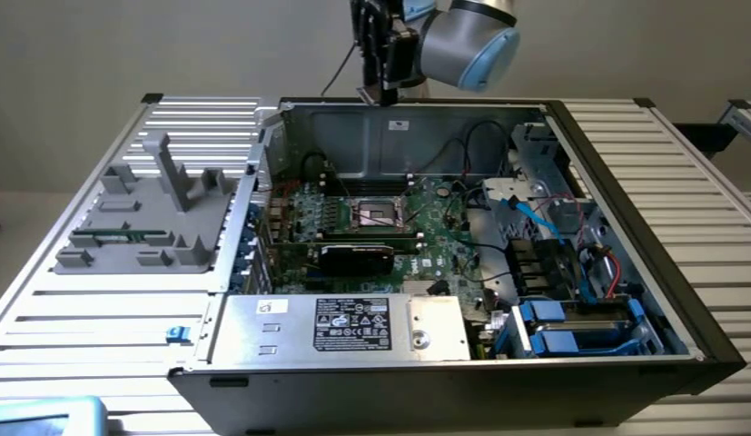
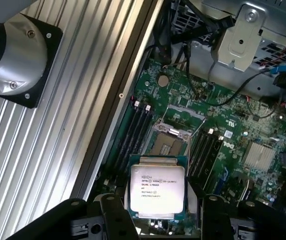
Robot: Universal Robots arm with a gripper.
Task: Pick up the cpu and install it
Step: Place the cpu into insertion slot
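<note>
1. One gripper hangs at the upper centre of the exterior view, above the rear wall of the open computer case.
2. Its black fingers pinch the cpu by opposite edges, silver top facing the wrist camera.
3. The cpu hangs over the motherboard, near the open socket.

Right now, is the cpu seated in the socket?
No, the gripper holds the cpu above the board, and the socket lies open and empty.
</note>
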